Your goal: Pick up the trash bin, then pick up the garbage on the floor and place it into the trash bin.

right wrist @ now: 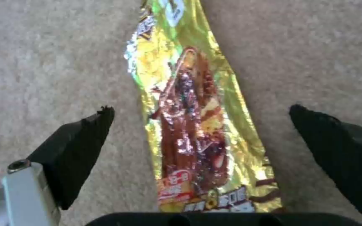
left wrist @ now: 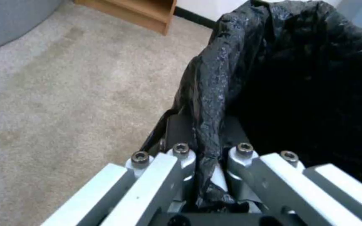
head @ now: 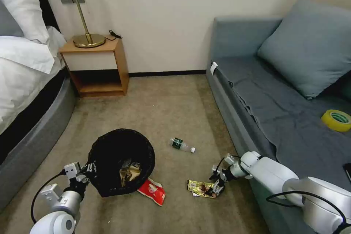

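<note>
Trash bin: I'm clamping rim with left gripper. Right gripper spread wide, straddling gold wrapper.

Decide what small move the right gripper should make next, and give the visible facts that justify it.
Probably close the right gripper on the gold wrapper. Its open fingers straddle the wrapper, which lies flat on the carpet between them. The left gripper already clamps the trash bin by its bagged rim, so the bin looks ready to receive it.
</note>
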Robot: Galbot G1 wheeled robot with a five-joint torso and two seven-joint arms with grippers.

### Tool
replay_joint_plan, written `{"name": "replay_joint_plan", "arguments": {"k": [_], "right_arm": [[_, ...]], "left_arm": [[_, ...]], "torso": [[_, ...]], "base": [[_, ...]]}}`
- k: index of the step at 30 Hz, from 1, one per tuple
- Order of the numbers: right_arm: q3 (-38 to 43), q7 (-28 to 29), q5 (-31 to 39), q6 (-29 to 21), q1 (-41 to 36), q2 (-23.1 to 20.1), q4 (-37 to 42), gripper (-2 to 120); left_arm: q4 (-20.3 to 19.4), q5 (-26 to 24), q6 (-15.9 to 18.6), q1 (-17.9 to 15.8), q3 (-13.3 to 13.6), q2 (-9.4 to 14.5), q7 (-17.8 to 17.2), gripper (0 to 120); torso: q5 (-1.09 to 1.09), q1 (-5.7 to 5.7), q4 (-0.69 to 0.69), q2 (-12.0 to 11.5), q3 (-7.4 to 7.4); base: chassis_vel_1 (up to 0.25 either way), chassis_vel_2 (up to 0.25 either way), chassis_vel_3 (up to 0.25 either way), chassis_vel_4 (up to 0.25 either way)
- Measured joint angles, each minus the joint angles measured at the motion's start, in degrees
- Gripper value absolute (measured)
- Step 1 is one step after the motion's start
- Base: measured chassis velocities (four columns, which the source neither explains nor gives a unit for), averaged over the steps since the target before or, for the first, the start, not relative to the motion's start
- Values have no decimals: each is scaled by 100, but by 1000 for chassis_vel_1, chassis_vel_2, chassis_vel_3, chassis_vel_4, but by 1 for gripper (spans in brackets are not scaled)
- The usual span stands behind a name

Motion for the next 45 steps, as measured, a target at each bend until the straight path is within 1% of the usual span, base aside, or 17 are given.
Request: {"name": "replay_joint_plan", "arguments": {"k": [3, 8, 10, 12, 16, 34, 35, 37, 38, 41, 42, 43, 45], "right_arm": [[-2, -69, -3, -56, -6, -90, 149, 100], [-1, -89, 15, -68, -1, -124, 218, 100], [23, -80, 67, -88, 29, -92, 232, 100], [41, -68, 87, -105, 77, -32, 204, 100], [18, -80, 90, -105, 104, -8, 193, 100], [10, -72, 6, 24, -21, 47, 182, 100], [13, -67, -2, 31, -25, 58, 176, 99], [36, -58, -42, 77, -32, 103, 133, 89], [36, -58, -42, 77, -32, 103, 133, 89], [57, -34, -74, 107, -47, 117, 111, 74], [59, -28, -78, 119, -51, 120, 102, 70], [59, -28, -78, 119, -51, 120, 102, 70], [70, -22, -93, 164, -53, 138, 62, 62]], "left_arm": [[0, -1, 0, -16, 8, -10, -1, 4], [-2, 6, 1, -17, 20, -28, -1, 4], [-2, 13, 1, -11, 22, -44, -1, 4], [-2, 15, 0, 3, 17, -51, -1, 4], [-2, 17, -4, 15, 2, -59, -1, 4], [23, 26, -43, 26, -24, -78, -1, 4], [25, 26, -43, 25, -25, -78, -1, 4], [44, 26, -49, 24, -30, -75, -1, 4], [44, 26, -49, 24, -30, -75, -1, 4], [71, 23, -54, 20, -36, -70, 0, 4], [75, 23, -55, 20, -36, -69, 0, 4], [75, 23, -55, 20, -36, -69, 0, 4], [79, 19, -55, 20, -37, -62, 1, 4]], "torso": [[0, 0, 0, -1, 1], [-3, 0, -1, -1, 1], [-8, 0, -4, -1, 1], [-10, 0, -4, -1, 0], [-9, 0, -2, -1, 0], [-9, 0, -3, 1, -1], [-9, 0, -3, 0, -1], [-10, 0, -3, 1, -1], [-10, 0, -3, 1, -1], [-12, 0, -2, 1, -1], [-11, 0, -3, 1, -1], [-11, 0, -3, 1, -1], [-11, 0, -3, 2, -1]], "base": [[0, 0, 0, 0], [0, 0, 0, 0], [0, 0, 0, 0], [0, 0, 0, 0], [0, 0, 0, 0], [0, 0, 0, 0], [0, 0, 0, 0], [0, 0, 0, 0], [0, 0, 0, 0], [0, 0, 0, 0], [0, 0, 0, 0], [0, 0, 0, 0], [0, 0, 0, 0]]}}
